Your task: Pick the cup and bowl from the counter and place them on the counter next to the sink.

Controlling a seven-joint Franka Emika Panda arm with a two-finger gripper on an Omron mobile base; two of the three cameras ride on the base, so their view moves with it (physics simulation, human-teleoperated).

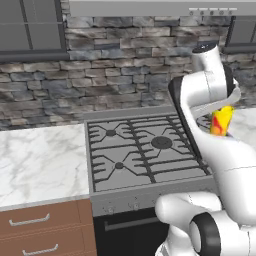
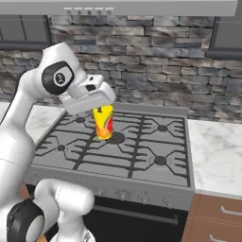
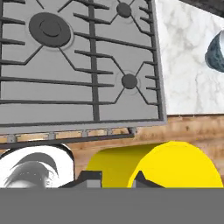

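Note:
The yellow cup point(image 2: 103, 123) with a red-orange mark hangs upright above the gas stovetop, and my gripper point(image 2: 100, 110) is shut on its top. From the left base view the cup point(image 1: 222, 121) peeks out behind my arm. It fills the lower part of the hand view as a yellow cylinder point(image 3: 166, 166) between the fingertips of the gripper point(image 3: 116, 179). The teal-blue bowl point(image 3: 217, 51) sits on the marble counter point(image 3: 183, 65) right of the stove, cut off by the frame edge. The sink is out of view.
The grey stovetop point(image 2: 127, 146) with black grates lies under the cup. Marble counter runs on both sides of it point(image 1: 40, 160) point(image 2: 215, 151), over brown drawers point(image 1: 35, 222). A stone wall point(image 2: 156, 71) and a range hood point(image 1: 160, 7) stand behind.

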